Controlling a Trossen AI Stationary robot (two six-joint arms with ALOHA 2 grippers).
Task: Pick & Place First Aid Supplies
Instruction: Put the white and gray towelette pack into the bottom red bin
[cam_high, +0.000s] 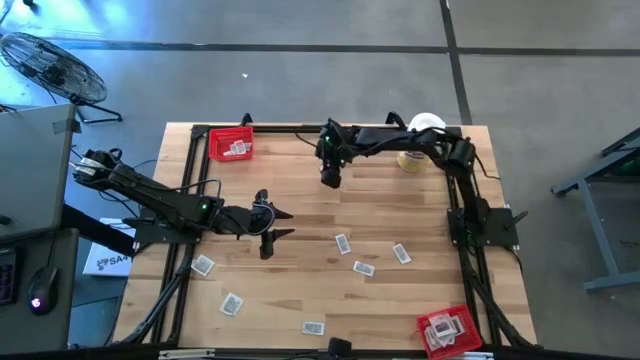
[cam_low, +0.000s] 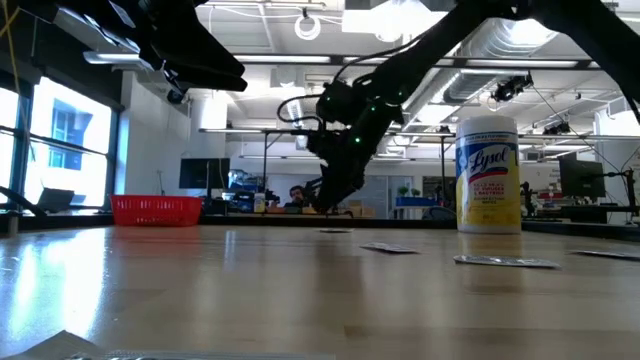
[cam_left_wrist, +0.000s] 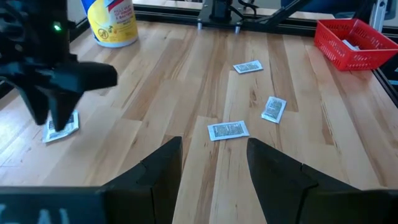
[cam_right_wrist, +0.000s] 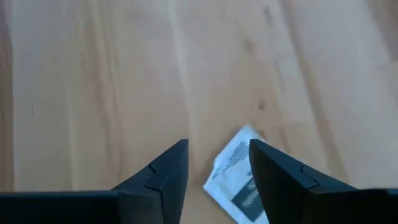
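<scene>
The first aid supplies are small white-and-grey packets strewn over the wooden table, such as three mid-table. My right gripper points down at the back middle, open, its fingers astride one packet that lies flat on the wood; the left wrist view shows that packet under the right gripper. The left gripper hovers mid-left, open and holding nothing, with a packet just ahead of it.
One red tray with packets stands at the back left, another at the front right. A white-lidded yellow-labelled tub stands at the back right. More packets lie near the front.
</scene>
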